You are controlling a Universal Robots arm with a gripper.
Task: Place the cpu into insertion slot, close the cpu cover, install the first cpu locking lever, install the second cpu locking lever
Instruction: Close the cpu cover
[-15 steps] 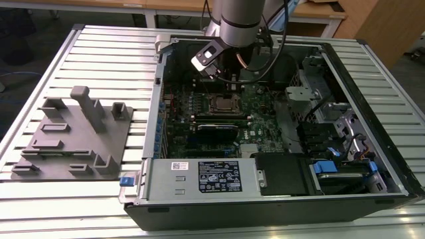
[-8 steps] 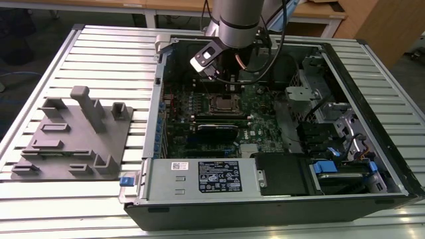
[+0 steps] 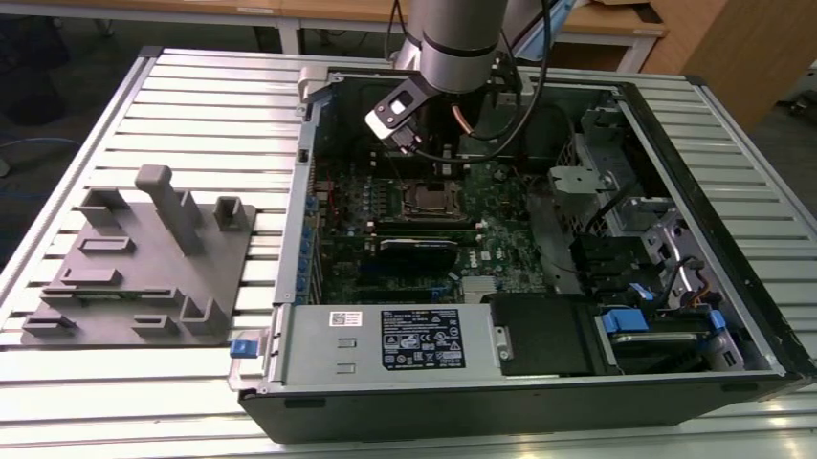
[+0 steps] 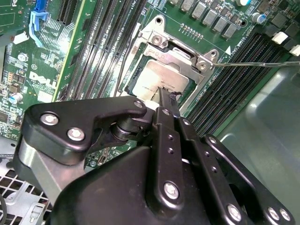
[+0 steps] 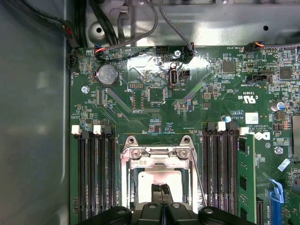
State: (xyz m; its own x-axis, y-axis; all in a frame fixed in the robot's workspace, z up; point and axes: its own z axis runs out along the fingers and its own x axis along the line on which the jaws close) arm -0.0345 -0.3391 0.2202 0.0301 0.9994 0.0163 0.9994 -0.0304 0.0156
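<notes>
In the exterior view, an open computer case (image 3: 715, 172) lying on its side on the slatted tabletop (image 3: 191, 86), with the arm (image 3: 457, 43) hanging in from above and ending just over the insertion slot (image 3: 431, 201) near the middle of the green motherboard (image 3: 511, 206). Toward the exterior view's left of the case, well apart from the arm, a grey fixture plate (image 3: 128, 277) with upright pegs and blocks. In both wrist views, the pincer (image 5: 161, 187) (image 4: 165, 93) fully closed: two black fingers (image 5: 156, 194) pressed side by side, only a hairline seam between them, nothing gripped. Tips poised right over the silver-grey top of the cpu (image 5: 145, 180) (image 4: 152, 77); cannot tell whether touching it or just above. The cpu itself seated in the insertion slot, square to it, its metal top showing through the large window of the cpu cover (image 5: 157, 154) (image 4: 180, 51). The cpu cover folded down around the chip, one end held by two screws; cannot tell whether pressed fully flat, given a dark gap under that end in the second wrist view. One thin locking lever (image 4: 258, 64) sticking straight out from a corner of the cover across the neighbouring memory slots (image 4: 225, 79) (image 5: 96, 178), not hooked down. Long black memory slots flanking the insertion slot on both sides, a green card (image 5: 244, 173) standing in one of them, and a round coin battery (image 5: 108, 74) farther off on the board, well apart from the pincer.
</notes>
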